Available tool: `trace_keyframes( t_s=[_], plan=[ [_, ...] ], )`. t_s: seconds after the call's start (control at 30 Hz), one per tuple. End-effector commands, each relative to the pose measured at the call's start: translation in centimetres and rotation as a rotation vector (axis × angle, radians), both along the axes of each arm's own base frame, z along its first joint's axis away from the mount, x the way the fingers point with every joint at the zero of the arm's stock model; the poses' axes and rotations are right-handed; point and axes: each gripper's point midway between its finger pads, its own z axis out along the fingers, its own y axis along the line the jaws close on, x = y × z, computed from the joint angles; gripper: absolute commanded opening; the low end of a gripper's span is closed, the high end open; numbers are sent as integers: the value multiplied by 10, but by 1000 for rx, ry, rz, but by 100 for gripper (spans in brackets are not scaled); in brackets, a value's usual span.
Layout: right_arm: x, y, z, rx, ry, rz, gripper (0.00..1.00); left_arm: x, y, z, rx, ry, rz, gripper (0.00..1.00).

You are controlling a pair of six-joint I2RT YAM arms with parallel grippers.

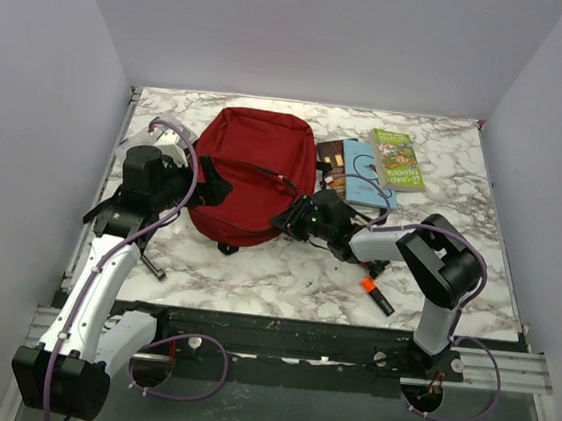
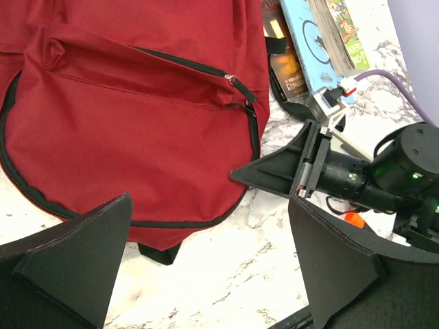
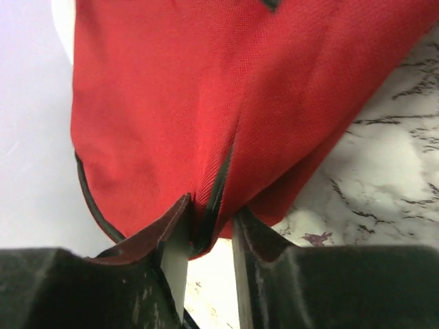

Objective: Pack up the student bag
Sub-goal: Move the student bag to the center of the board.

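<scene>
Right gripper (image 3: pixel 211 205) clamped on a fabric fold at the student bag's (image 1: pixel 250 172) lower-right edge, probably steadying it. Left gripper (image 2: pixel 209 200) hangs with jaws apart, left of centre, free for the zipper (image 2: pixel 233 79).

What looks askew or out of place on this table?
The student bag has a fold of its edge bunched up in the right gripper. An orange-and-black marker lies alone, apart from the books.

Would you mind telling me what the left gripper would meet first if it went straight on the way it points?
Most likely the student bag: the open left gripper points at its near red side, though depth is unclear.
</scene>
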Motion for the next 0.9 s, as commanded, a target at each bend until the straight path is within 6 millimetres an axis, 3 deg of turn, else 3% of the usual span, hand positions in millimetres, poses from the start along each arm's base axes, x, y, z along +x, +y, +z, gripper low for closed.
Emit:
trace_keyframes(
  t_s=[0.0, 0.03, 0.07, 0.3, 0.4, 0.47, 0.53, 0.7, 0.73, 0.87],
  plan=[
    [7, 6, -2, -6, -52, 20, 19, -8, -16, 1, -14, 9, -87, 97],
    [1, 7, -1, -3, -48, 49, 6, -10, -20, 1, -13, 12, -101, 97],
    [-7, 8, 0, -2, -49, 80, 1, -11, -23, -1, -11, 18, -110, 96],
    [-109, -19, -19, -13, 24, 303, 1, -30, -67, -9, -52, 107, -194, 95],
    [-141, -34, -29, -51, 57, 376, 1, -36, -89, -21, -83, 138, -221, 91],
    [-151, -41, -28, -54, 59, 401, 15, -33, -98, -28, -81, 147, -217, 91],
    [-150, -50, -29, -103, 45, 382, 37, -31, -106, -33, -86, 166, -223, 89],
    [-127, -80, -20, -227, -8, 218, 68, -31, -134, -30, -92, 175, -274, 88],
    [-122, -83, -15, -225, -26, 187, 72, -31, -139, -29, -86, 175, -285, 88],
    [-103, -88, 7, -193, -72, 106, 74, -28, -158, -32, -20, 169, -302, 87]
  ],
)
